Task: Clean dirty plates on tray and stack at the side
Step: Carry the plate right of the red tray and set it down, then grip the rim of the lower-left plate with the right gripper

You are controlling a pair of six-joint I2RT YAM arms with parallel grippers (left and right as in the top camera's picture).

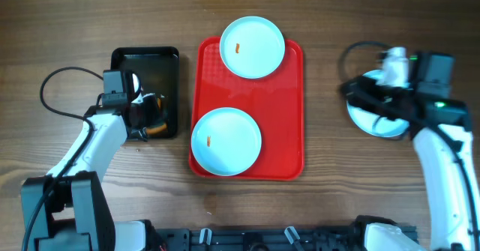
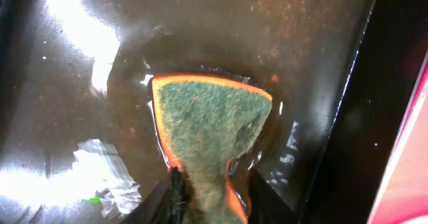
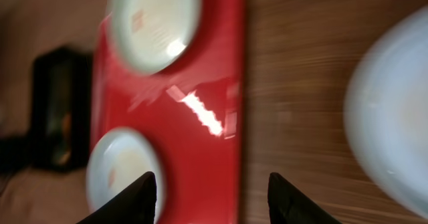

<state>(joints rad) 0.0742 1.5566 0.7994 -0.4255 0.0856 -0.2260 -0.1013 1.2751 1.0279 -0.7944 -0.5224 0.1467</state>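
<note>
Beside the red tray (image 1: 289, 131) — black tray (image 1: 161, 70) with sponge (image 2: 207, 124).

The table (image 1: 60, 26) is matt brown wood with visible grain; the tray (image 1: 291, 109) is glossy red plastic and the 3 plates (image 1: 253, 47) are smooth pale plastic. The black tray (image 2: 314, 63) shines wet, and the sponge (image 2: 207, 120) has a rough green fibrous face over orange foam.

Bright, even light falls on the wooden table (image 1: 337, 206) in the sharp overhead view. White glare blooms across the black tray (image 2: 200, 23) in the left wrist view; the right wrist view is blurred, a highlight streaking the red tray (image 3: 215, 60).
</note>
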